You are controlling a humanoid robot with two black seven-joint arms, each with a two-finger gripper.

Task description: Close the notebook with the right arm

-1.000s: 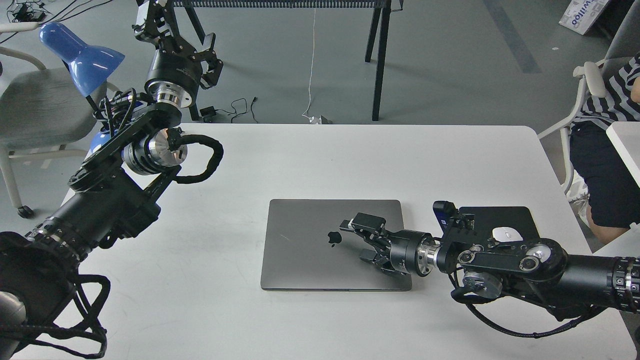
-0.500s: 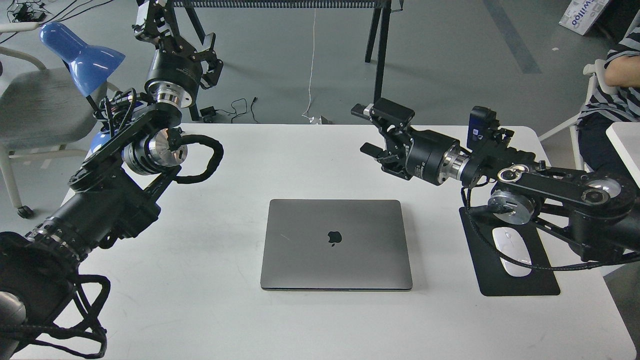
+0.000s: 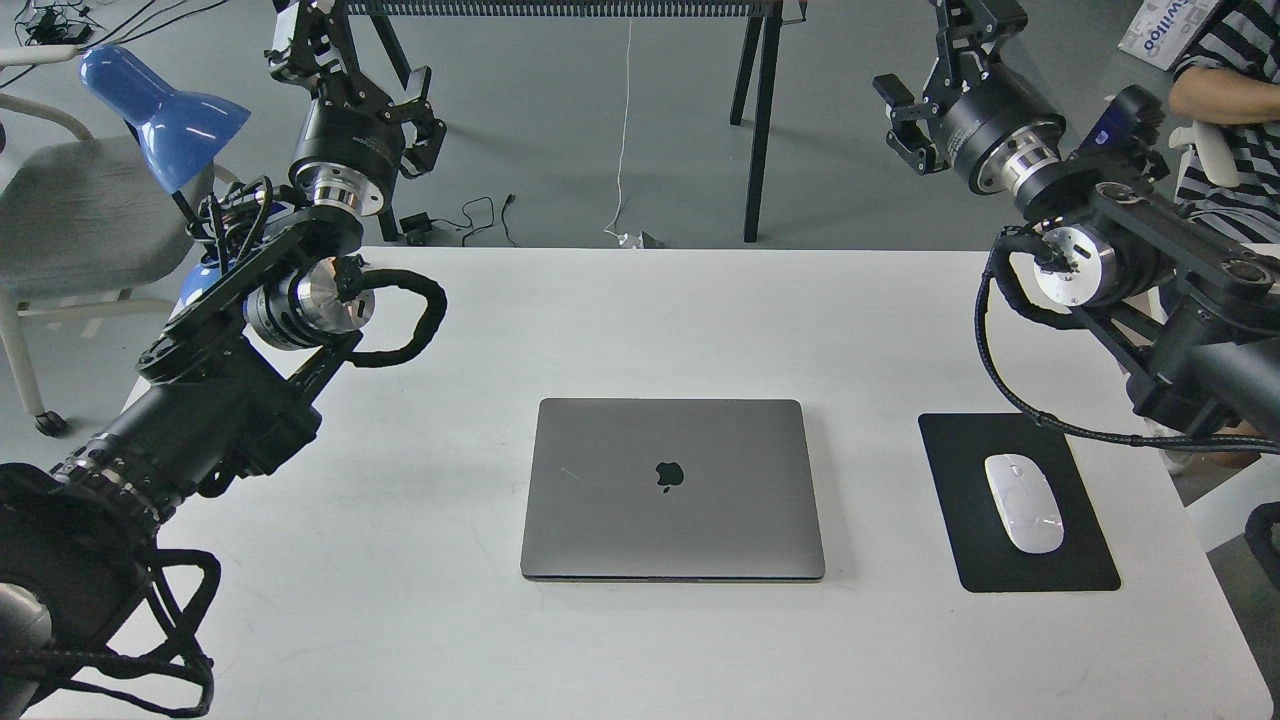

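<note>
The notebook lies shut and flat at the middle of the white table, its grey lid with the black apple logo facing up. My right arm is raised off the table at the far right. Its gripper is high above the table's back right corner, well away from the notebook, with its fingers apart and nothing between them. My left arm comes in from the left. Its gripper is up at the top left, beyond the table's back edge, seen dark and partly cut off.
A black mouse pad with a white mouse lies right of the notebook. A blue desk lamp stands at the back left corner. A seated person in a striped shirt is at the far right. Black table legs stand behind.
My right gripper has lifted off the notebook's lid and swung up and back to the far right, uncovering the mouse pad. The notebook stays shut. The left arm has not moved.
</note>
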